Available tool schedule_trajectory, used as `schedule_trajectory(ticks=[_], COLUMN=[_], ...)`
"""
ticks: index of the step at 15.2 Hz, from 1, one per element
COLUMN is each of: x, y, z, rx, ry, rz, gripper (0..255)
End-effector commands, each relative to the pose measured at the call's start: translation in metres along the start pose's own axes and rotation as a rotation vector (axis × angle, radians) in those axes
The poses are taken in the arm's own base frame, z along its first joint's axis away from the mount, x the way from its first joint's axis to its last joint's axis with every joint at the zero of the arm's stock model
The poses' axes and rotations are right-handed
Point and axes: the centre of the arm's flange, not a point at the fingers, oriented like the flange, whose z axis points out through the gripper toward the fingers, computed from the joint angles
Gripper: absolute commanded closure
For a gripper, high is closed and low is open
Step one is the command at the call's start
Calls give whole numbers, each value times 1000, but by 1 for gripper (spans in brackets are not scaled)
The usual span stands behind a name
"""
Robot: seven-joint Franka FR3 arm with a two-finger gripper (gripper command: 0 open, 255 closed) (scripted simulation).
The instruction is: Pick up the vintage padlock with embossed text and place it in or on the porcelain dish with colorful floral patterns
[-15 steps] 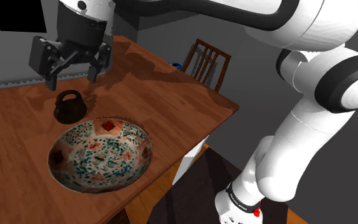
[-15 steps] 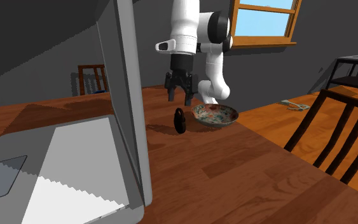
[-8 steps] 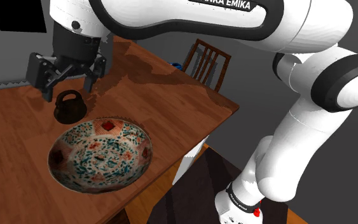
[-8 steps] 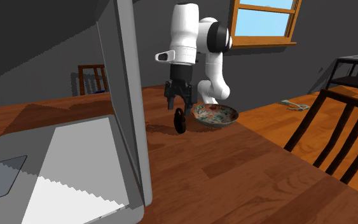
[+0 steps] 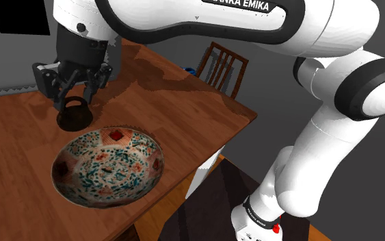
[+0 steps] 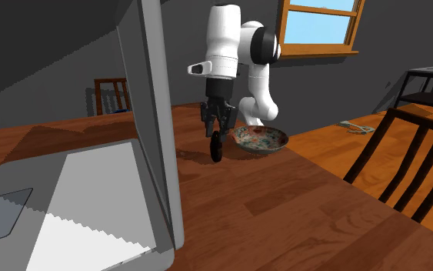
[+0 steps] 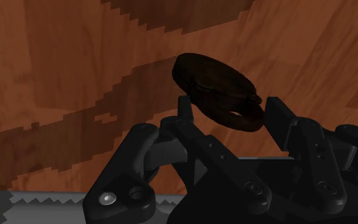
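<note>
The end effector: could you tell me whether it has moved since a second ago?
Yes: the end effector has dropped down to the padlock standing beside the dish.

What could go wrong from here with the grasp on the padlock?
1. The open gripper straddles the padlock at its thin shackle; closing there may let the body swing or slip out.
2. The padlock stands upright on the table, so an off-centre finger could tip it.
3. The dish sits close beside it; a toppled padlock could knock its rim.
</note>
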Motion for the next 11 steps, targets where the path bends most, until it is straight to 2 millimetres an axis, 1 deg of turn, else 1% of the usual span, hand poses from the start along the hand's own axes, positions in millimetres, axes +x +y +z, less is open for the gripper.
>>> schedule_trajectory(ticks=[1,8,11], x=[0,0,3], y=[0,0,-2], z=[1,1,-15], rx=[0,0,0], ry=[-1,-1,-1], rz=[0,0,0], gripper=[255,255,255])
